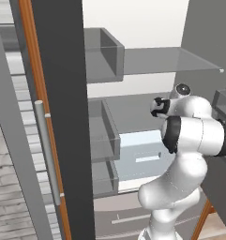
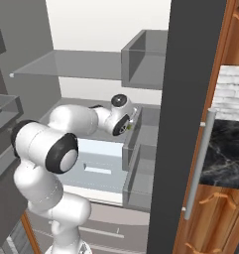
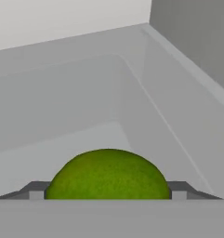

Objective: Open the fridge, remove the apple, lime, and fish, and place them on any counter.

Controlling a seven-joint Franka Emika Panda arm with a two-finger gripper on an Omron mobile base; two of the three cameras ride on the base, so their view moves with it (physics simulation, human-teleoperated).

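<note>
The fridge [image 1: 180, 61] stands open, with a white interior and grey shelves [image 2: 66, 64]. My arm reaches in over the middle shelf. The lime [image 3: 107, 174], bright yellow-green and round, fills the whole gap between my two fingertips, and my gripper [image 3: 107, 195] is shut on it. From the right base view, the gripper [image 2: 128, 124] sits at the shelf's right end beside a grey bin, with a sliver of the lime [image 2: 129, 127] showing at its tip. In the left base view the dark hand [image 1: 156, 107] points into the fridge. The apple and the fish are out of view.
Grey bins [image 1: 105, 136] line the shelf ends close to the hand. A pale blue drawer [image 2: 98, 163] lies below the arm. The open door edges with bar handles [image 1: 46, 150] [image 2: 198, 168] flank the opening. The black marble counter [image 2: 227, 149] sits to the right on wooden cabinets.
</note>
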